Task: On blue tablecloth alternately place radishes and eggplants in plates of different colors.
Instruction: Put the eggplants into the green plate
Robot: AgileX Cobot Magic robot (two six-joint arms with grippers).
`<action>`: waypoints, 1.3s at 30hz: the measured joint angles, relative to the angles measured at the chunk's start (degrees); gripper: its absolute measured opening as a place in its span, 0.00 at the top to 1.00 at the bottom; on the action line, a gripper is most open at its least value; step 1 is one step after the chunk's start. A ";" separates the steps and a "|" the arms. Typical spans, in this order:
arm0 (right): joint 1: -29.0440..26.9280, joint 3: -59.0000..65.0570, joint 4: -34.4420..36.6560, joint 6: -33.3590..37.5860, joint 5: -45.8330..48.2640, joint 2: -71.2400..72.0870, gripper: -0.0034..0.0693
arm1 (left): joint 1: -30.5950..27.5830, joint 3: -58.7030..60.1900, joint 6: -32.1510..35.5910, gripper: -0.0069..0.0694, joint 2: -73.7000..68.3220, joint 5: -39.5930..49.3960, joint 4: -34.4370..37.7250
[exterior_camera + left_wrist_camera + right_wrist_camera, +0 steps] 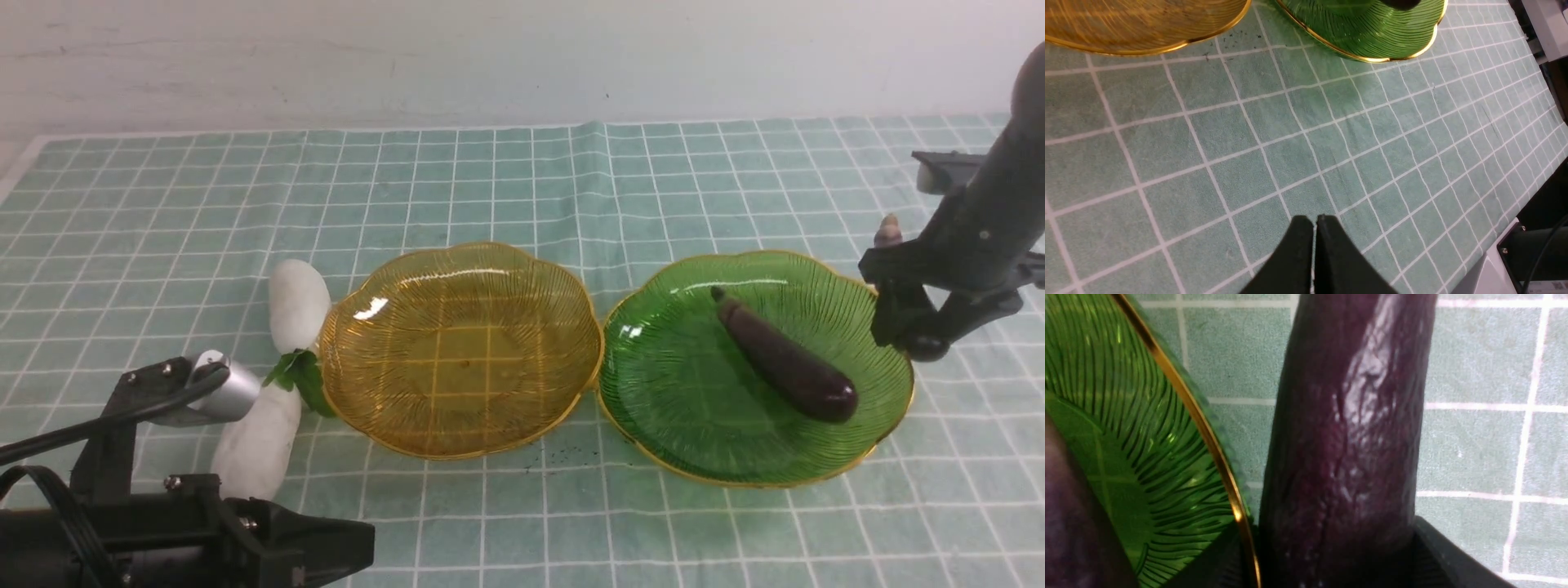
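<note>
On the blue tablecloth [506, 180] stand an amber plate [384, 408], which holds nothing, and a green plate [678, 425]. One dark eggplant [784, 359] lies in the green plate. My right gripper [908, 333] is shut on a second eggplant [1347, 437] just beyond the green plate's right rim [1208, 437]; the eggplant's stem end [888, 231] sticks up behind the jaws. Two white radishes [299, 304] [260, 441] lie end to end on the cloth, left of the amber plate. My left gripper [363, 547] is shut and empty near the front edge, with its fingertips [1306, 228] together over bare cloth.
A pale wall runs behind the table. The cloth's front right edge and part of the robot's base [1535, 249] show in the left wrist view. Small dark specks [555, 461] lie on the cloth between the plates.
</note>
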State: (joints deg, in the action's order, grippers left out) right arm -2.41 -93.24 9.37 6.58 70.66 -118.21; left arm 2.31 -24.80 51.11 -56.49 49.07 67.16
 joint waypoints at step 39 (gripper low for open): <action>0.00 -0.55 -7.48 -4.52 -0.60 0.92 0.14 | 0.00 0.00 0.00 0.92 0.00 0.05 -0.02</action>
State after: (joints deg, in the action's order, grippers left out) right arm -2.41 -93.79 1.89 2.06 70.07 -117.29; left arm 2.31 -24.80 51.11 -56.49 49.12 67.14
